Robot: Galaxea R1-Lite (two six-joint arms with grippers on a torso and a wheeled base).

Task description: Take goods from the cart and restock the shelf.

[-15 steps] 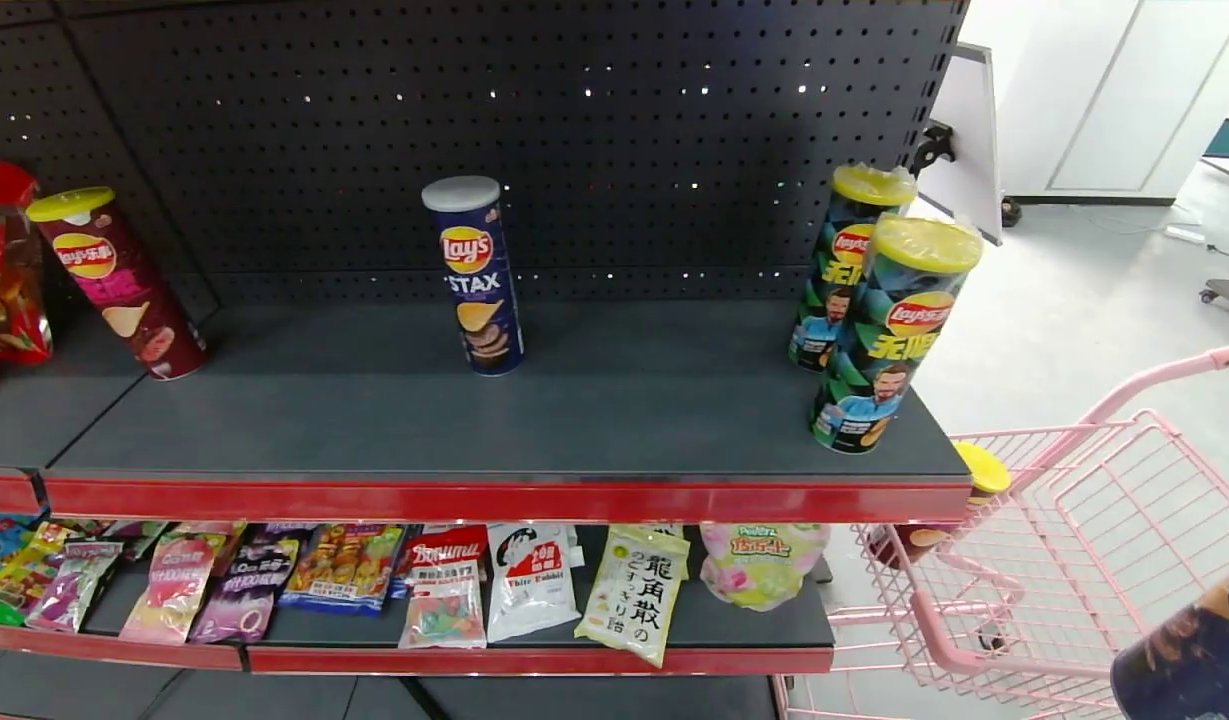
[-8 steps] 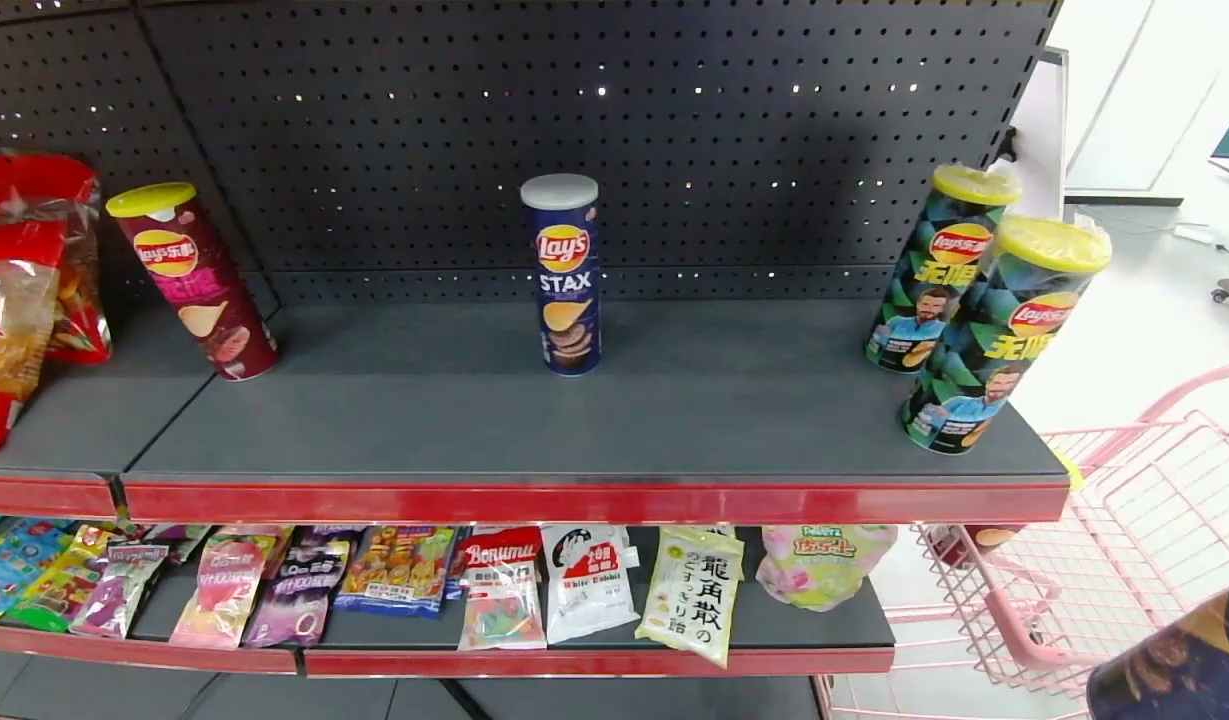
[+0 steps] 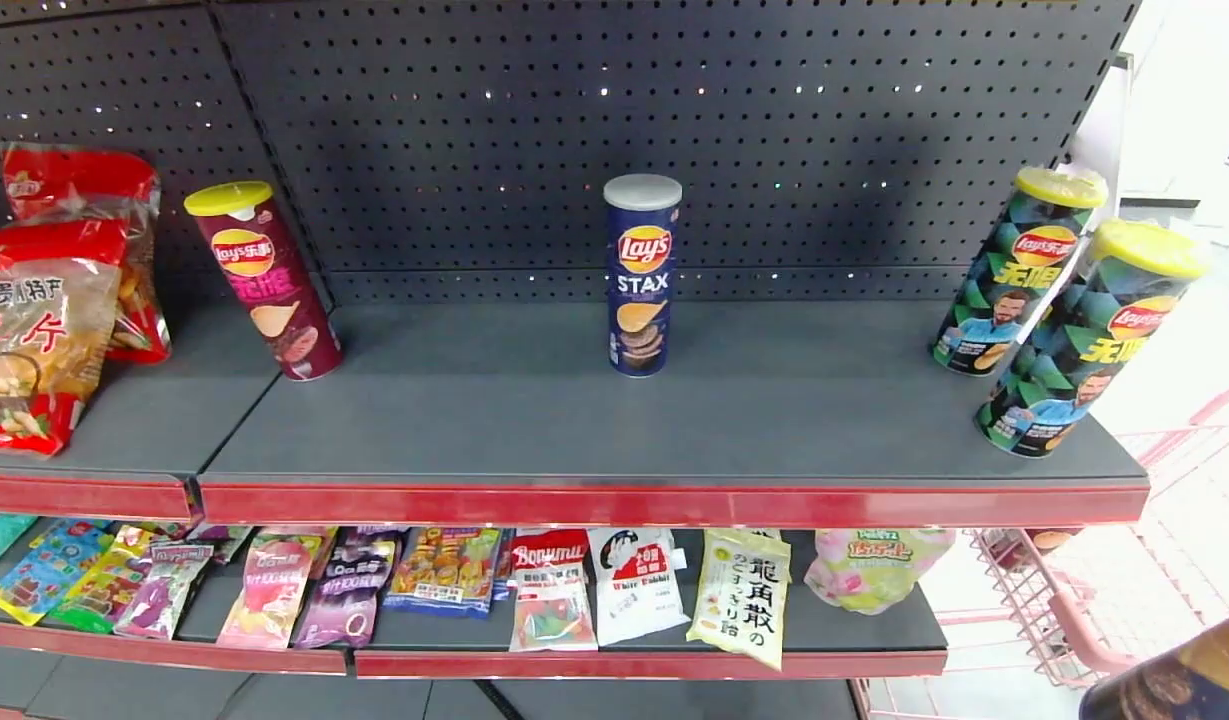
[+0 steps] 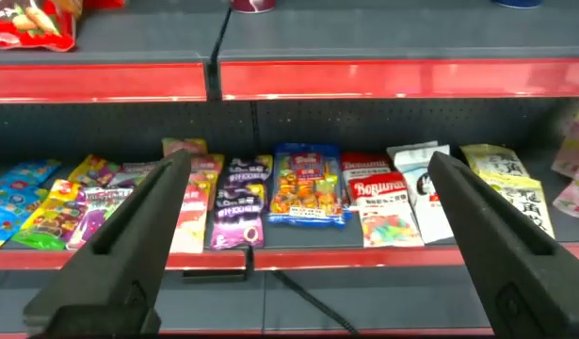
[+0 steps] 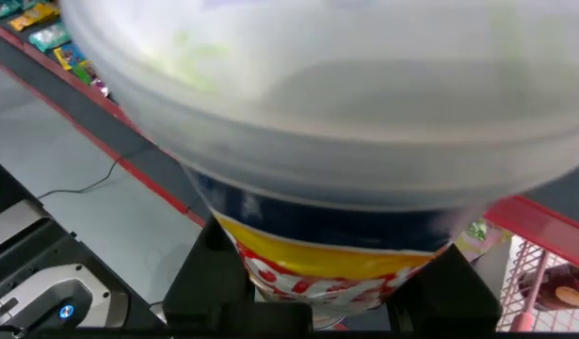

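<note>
Right gripper (image 5: 331, 301) clenched round a navy chip can (image 5: 317, 235), held low and right of the shelved navy can (image 3: 641, 290), likely destined beside it. Left gripper (image 4: 308, 235) fingers (image 4: 129, 245) spread, empty, in reserve.

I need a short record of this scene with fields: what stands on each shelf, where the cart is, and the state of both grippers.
upper shelf: red bags at the left, then maroon can, blue can in the middle, rear green can and front green can at the right end
lower shelf: row of snack packets
cart: pink, right of the shelves
left gripper: open, empty, facing the lower shelf
right gripper: shut on held can, blue and yellow
</note>
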